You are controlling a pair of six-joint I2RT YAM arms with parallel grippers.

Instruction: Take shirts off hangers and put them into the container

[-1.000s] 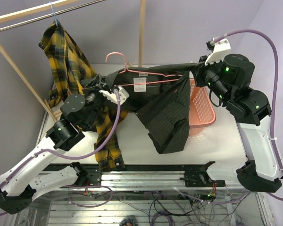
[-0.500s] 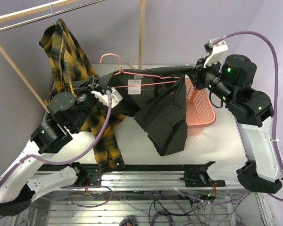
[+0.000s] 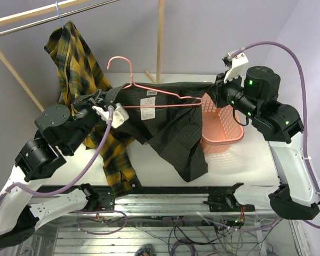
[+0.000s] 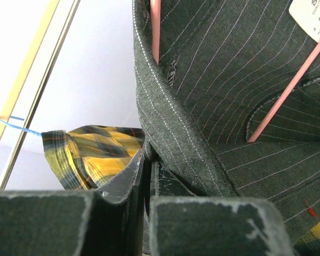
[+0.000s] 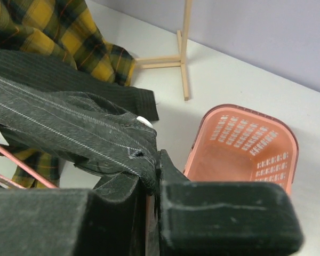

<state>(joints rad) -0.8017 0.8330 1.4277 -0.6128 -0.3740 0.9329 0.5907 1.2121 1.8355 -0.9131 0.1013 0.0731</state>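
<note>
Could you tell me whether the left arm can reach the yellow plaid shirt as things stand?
Probably not yet: the left gripper is shut on the dark striped shirt, which the right gripper also holds. The plaid shirt hangs close by, but those jaws are occupied.

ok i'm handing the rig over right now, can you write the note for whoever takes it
Left pincer: shut on an edge of the dark striped shirt.
Right pincer: shut on the same shirt's other end, near the pink basket.
The dark striped shirt hangs stretched between them, pink hanger still inside it.
Plaid shirt: on the blue hanger, on the rail at back left.
Done: nothing in the basket yet.
Left: get both shirts off their hangers and into the basket.
</note>
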